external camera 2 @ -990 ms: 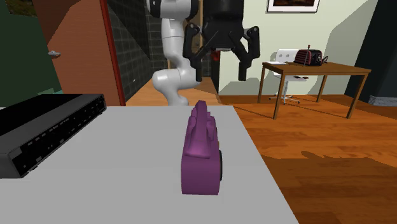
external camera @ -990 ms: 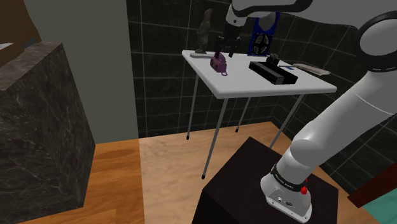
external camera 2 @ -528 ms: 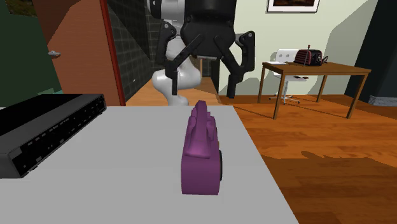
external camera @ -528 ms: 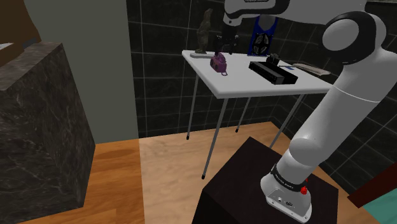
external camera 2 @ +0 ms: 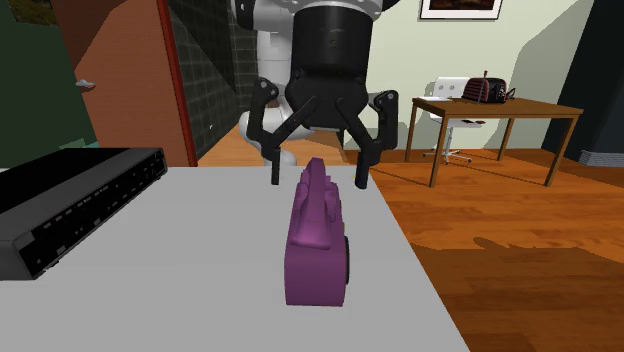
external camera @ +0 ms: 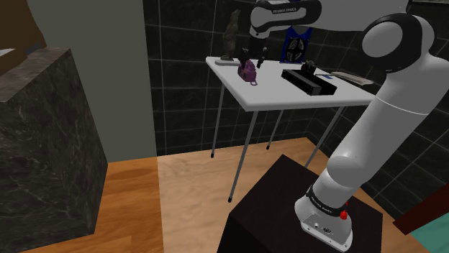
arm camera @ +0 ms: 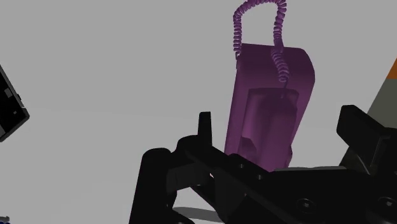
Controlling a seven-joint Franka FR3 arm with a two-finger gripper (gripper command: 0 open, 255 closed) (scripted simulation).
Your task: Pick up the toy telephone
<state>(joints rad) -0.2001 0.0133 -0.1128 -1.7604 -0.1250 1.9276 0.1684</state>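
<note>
Your jaws stand wide open, one of the fingers (external camera 2: pixel 273 165) on each side of the far end of the toy telephone (external camera 2: pixel 318 238), with a gap left on both sides. Nothing is gripped.

In the second exterior view the purple telephone lies lengthways on the grey worktop (external camera 2: pixel 150 300), close to the edge at its 3 o'clock. The jaws hang at its 12 o'clock. A flat black box (external camera 2: pixel 70 205) sits well apart from it at 9 o'clock. Far off at 2 o'clock stands a wooden desk (external camera 2: pixel 495 108).

In the wrist view the telephone (arm camera: pixel 270 108) lies between the two fingers (arm camera: pixel 203 130), nearer the left-hand one. Its coiled cord (arm camera: pixel 238 28) loops off the end farthest from the hand. A corner of the black box (arm camera: pixel 9 108) shows out at 9 o'clock.

In the shoulder view the telephone (external camera: pixel 248 70) rests near the left edge of the white worktop (external camera: pixel 277 97), under the arm's hand. The black box (external camera: pixel 309 80) is at its 3 o'clock, a dark figurine (external camera: pixel 230 36) at 11 o'clock and a blue object (external camera: pixel 295 44) at 2 o'clock. The arm's stand (external camera: pixel 273 208) is at 5 o'clock of the worktop.
</note>
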